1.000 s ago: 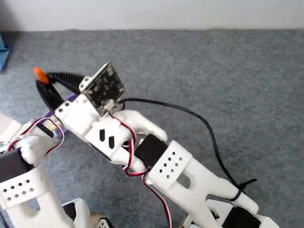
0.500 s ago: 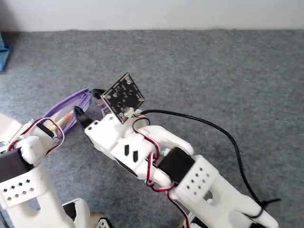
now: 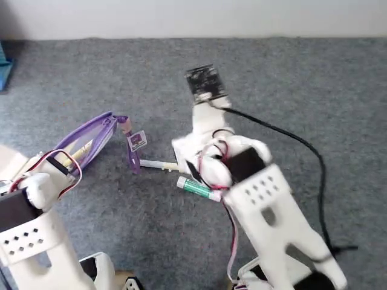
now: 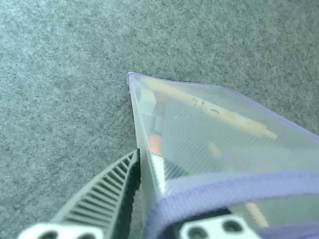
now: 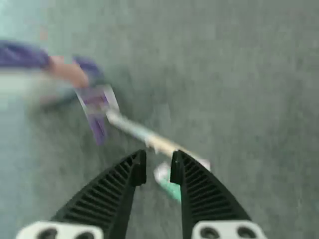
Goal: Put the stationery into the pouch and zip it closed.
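While the left gripper (image 4: 148,168) clamps the pouch (image 4: 224,149), a pencil (image 4: 219,113) showing inside, the right gripper (image 5: 158,163) gapes empty.

Narrowly parted hand (image 5: 158,160) above pale pen (image 5: 147,138), green marker (image 5: 170,185)

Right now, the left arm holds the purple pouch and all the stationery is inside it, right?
Not all. The left arm's fingers do hold the purple pouch, but a white pencil and a green marker lie outside it on the carpet, as the high view shows.
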Controlling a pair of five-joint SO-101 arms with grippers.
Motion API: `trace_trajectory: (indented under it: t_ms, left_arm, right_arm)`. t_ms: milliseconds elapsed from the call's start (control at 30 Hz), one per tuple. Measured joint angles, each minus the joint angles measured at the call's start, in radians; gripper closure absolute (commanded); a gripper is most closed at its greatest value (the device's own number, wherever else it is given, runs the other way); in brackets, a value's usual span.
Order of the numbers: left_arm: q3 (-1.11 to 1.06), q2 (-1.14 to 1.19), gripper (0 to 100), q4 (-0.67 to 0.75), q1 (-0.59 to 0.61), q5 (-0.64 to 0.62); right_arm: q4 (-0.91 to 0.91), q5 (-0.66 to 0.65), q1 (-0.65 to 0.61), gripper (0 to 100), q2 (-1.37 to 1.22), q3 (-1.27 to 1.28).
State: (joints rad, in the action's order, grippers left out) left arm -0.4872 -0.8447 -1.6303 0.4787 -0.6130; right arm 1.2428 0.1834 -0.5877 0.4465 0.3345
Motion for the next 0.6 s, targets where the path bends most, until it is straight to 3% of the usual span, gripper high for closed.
trace_trajectory:
  t_ms: [200, 500, 600]
  left_arm:
    - [0.000, 0.000, 99, 0.000, 0.000, 0.000]
    - [0.000, 0.000, 99, 0.000, 0.000, 0.000]
    - [0.000, 0.000, 99, 0.000, 0.000, 0.000]
  right_arm:
    - [0.129, -0.040, -0.037, 91.4, -0.230, -0.002]
    - [0.118, -0.112, -0.120, 91.2, -0.468, -0.031]
    - [0.104, -0.123, -0.120, 85.4, -0.526, -0.081]
